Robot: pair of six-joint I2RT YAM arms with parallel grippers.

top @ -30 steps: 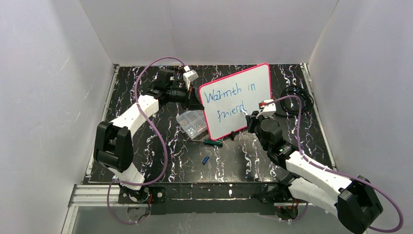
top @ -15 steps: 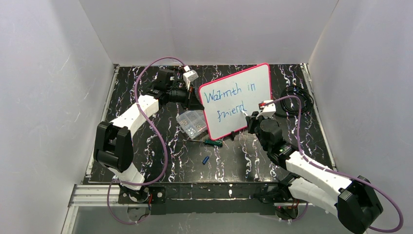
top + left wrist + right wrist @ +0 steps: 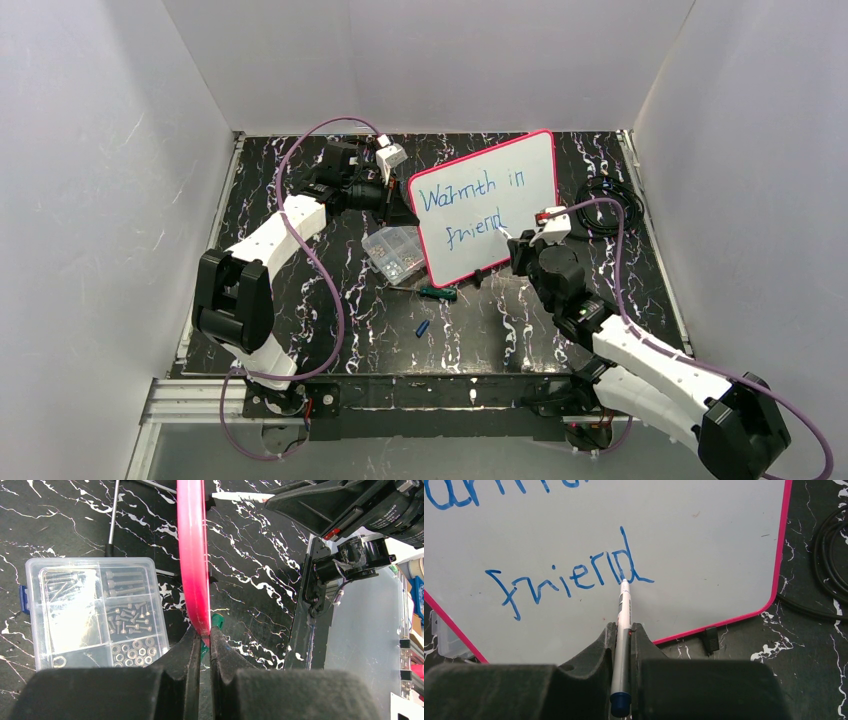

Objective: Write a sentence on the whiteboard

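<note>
top view: the whiteboard [image 3: 487, 205] lies at 1 o'clock from the table's centre, propped at a tilt. the sentence [image 3: 470, 197] so far reads "warmth in" over "friend".

left wrist view: the left gripper [image 3: 204, 632] is clamped on the board's pink rim, seen edge-on at 12 o'clock from the jaws. a clear compartment box [image 3: 94, 611] of screws and washers sits just beside the rim at 9 o'clock.

right wrist view: the right gripper [image 3: 624, 628] is closed around a blue marker [image 3: 623, 611], barrel pointing to 12 o'clock. its tip meets the board at the foot of the "d" in "friend".

step in hand, as judged: finishing the "d", with "ship." not yet written. the free white space runs toward 3 o'clock and narrows where the rim curves at 4 o'clock. letters should therefore be kept compact and on the present baseline. pressure should be light and even, since the board is braced at one edge only and may swing. the tip should be lifted clear between letters. a black cable [image 3: 829, 560] at 2 o'clock lies off the board and needs no care.
</note>
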